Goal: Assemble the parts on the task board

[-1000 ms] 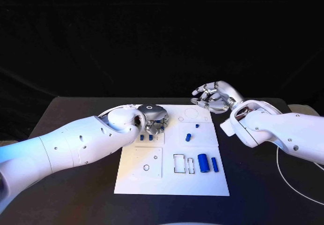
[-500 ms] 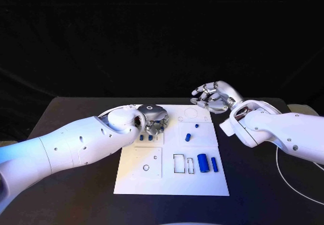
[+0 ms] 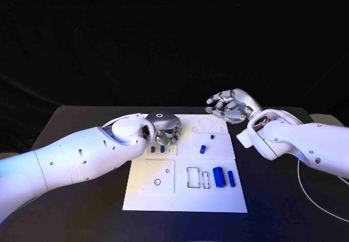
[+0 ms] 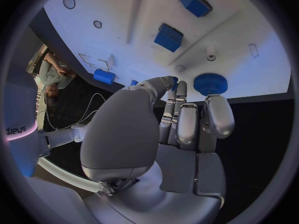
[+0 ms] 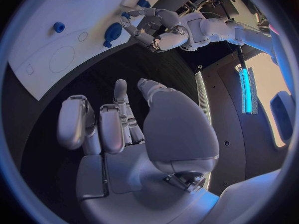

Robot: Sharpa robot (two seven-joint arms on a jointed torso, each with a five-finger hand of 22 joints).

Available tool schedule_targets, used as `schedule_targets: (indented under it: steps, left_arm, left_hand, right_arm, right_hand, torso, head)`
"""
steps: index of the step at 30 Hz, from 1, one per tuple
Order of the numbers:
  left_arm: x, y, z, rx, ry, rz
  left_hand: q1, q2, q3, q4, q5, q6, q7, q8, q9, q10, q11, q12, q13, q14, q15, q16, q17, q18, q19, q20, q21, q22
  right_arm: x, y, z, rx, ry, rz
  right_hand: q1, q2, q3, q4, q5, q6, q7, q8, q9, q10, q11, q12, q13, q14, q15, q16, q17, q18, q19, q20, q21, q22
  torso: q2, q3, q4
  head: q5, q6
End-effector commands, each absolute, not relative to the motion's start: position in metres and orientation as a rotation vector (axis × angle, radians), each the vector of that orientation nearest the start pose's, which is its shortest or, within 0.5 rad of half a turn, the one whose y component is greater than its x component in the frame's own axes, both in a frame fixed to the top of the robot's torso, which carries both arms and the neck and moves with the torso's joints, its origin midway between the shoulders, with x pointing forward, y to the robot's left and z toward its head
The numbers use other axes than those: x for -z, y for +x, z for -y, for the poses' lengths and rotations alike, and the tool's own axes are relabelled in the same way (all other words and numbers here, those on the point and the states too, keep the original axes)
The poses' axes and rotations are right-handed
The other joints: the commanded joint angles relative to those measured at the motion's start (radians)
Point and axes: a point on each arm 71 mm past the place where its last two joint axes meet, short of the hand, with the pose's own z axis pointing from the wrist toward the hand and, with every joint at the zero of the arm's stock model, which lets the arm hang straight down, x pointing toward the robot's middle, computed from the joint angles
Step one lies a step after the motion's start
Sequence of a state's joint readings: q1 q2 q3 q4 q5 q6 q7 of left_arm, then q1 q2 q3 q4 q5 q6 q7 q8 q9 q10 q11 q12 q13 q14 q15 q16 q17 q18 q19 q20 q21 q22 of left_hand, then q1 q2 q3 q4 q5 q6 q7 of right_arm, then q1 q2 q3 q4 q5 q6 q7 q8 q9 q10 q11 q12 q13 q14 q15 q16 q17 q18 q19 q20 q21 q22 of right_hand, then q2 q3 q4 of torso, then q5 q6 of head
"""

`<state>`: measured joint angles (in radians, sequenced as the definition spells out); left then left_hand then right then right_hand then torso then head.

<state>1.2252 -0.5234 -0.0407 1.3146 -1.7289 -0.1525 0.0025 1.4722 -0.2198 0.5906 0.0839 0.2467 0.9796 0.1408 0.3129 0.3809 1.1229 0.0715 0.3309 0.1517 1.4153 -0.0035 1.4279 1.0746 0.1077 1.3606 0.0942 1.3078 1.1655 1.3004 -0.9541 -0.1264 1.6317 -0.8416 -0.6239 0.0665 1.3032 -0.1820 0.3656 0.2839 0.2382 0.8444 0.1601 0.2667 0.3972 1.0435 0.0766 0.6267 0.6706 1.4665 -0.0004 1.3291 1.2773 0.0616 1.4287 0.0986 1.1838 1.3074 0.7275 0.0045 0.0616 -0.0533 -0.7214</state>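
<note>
Task board (image 3: 185,194) — blue parts (image 3: 218,176), perhaps seated

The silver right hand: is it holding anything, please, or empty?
Empty: the silver right hand hovers past the white task board's far corner, fingers curled around nothing.

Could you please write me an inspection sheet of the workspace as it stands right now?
Surface: black table, with the white task board in its middle.
Job's things: blue parts on the board, among them a large cylinder, a slimmer one, a small piece and a blue gear.
Clutter: nothing seen.
Hands: left hand over the board's far left corner, fingertips near the gear, grip not clear; right hand raised beyond the board's far right corner, fingers curled, holding nothing.
Cables: a thin white cable on the table's right side.
Surroundings: dark backdrop.
</note>
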Motion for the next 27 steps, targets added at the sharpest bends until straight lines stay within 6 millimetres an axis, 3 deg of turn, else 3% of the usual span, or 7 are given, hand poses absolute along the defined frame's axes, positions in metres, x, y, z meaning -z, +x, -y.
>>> schedule_targets:
  steps: [1, 9, 14, 18, 27]
  left_arm:
    - [0.18, 0.502, -0.084, 0.7, 0.597, -1.604]
    - [0.169, 0.495, -0.107, 0.698, 0.546, -1.619]
    - [0.169, 0.495, -0.123, 0.677, 0.52, -1.651]
    - [0.17, 0.497, -0.133, 0.657, 0.504, -1.665]
    - [0.173, 0.501, -0.142, 0.634, 0.487, -1.678]
  left_hand:
    - [-0.008, 0.002, 0.003, -0.003, -0.006, 0.008, -0.001, -0.005, 0.0, 0.007, 0.001, -0.008, 0.0, 0.007, 0.002, 0.006, 0.0, -0.016, 0.008, 0.0, 0.009, 0.005]
    - [-0.013, 0.0, 0.003, -0.004, -0.007, 0.01, -0.001, -0.007, 0.0, 0.012, 0.001, -0.014, -0.001, 0.008, 0.002, 0.005, -0.003, -0.017, 0.01, -0.001, 0.011, 0.009]
    - [-0.015, -0.001, 0.003, -0.005, -0.007, 0.011, -0.001, -0.007, 0.0, 0.013, 0.001, -0.015, -0.001, 0.007, 0.003, 0.005, -0.004, -0.017, 0.01, -0.001, 0.012, 0.009]
    - [-0.015, -0.001, 0.003, -0.005, -0.007, 0.011, -0.001, -0.008, -0.001, 0.013, 0.001, -0.016, -0.001, 0.007, 0.003, 0.005, -0.005, -0.016, 0.01, -0.001, 0.011, 0.009]
    - [-0.017, -0.002, 0.003, -0.005, -0.007, 0.012, -0.001, -0.009, -0.001, 0.014, 0.001, -0.018, -0.001, 0.007, 0.003, 0.005, -0.006, -0.017, 0.01, -0.001, 0.012, 0.01]
  right_arm:
    - [0.148, 0.475, 0.237, -0.921, 0.405, -1.455]
    - [0.148, 0.475, 0.239, -0.918, 0.407, -1.455]
    - [0.148, 0.475, 0.239, -0.917, 0.408, -1.456]
    - [0.148, 0.475, 0.24, -0.917, 0.408, -1.456]
    - [0.149, 0.474, 0.239, -0.918, 0.408, -1.458]
  right_hand:
    - [-0.006, -0.006, 0.005, 0.002, 0.001, 0.008, 0.0, -0.002, -0.001, -0.003, -0.001, -0.002, -0.001, 0.011, -0.002, -0.003, -0.001, 0.018, -0.005, 0.0, -0.003, 0.039]
    - [-0.006, -0.006, 0.005, 0.002, 0.001, 0.008, 0.0, -0.002, -0.001, -0.003, -0.001, -0.002, -0.001, 0.011, -0.002, -0.003, -0.001, 0.018, -0.005, 0.0, -0.003, 0.039]
    - [-0.006, -0.006, 0.005, 0.002, 0.001, 0.008, 0.0, -0.002, -0.001, -0.003, -0.001, -0.002, -0.001, 0.011, -0.002, -0.003, -0.001, 0.018, -0.005, 0.0, -0.003, 0.039]
    - [-0.006, -0.006, 0.005, 0.002, 0.001, 0.008, 0.0, -0.002, -0.001, -0.003, -0.001, -0.002, -0.001, 0.011, -0.002, -0.003, -0.001, 0.018, -0.005, 0.0, -0.003, 0.039]
    - [-0.006, -0.006, 0.005, 0.002, 0.001, 0.008, 0.0, -0.002, -0.001, -0.003, -0.001, -0.002, -0.001, 0.011, -0.002, -0.003, -0.001, 0.018, -0.005, 0.0, -0.003, 0.039]
  torso:
    - [0.0, 0.0008, 0.0015]
    - [0.0, 0.0003, 0.0046]
    - [0.001, -0.0003, 0.0007]
    - [0.001, -0.0001, 0.001]
    - [0.002, 0.0004, -0.0004]
  head:
    - [0.0, 0.0]
    - [0.0, 0.003]
    - [0.002, 0.0]
    - [0.003, -0.002]
    - [0.006, -0.005]
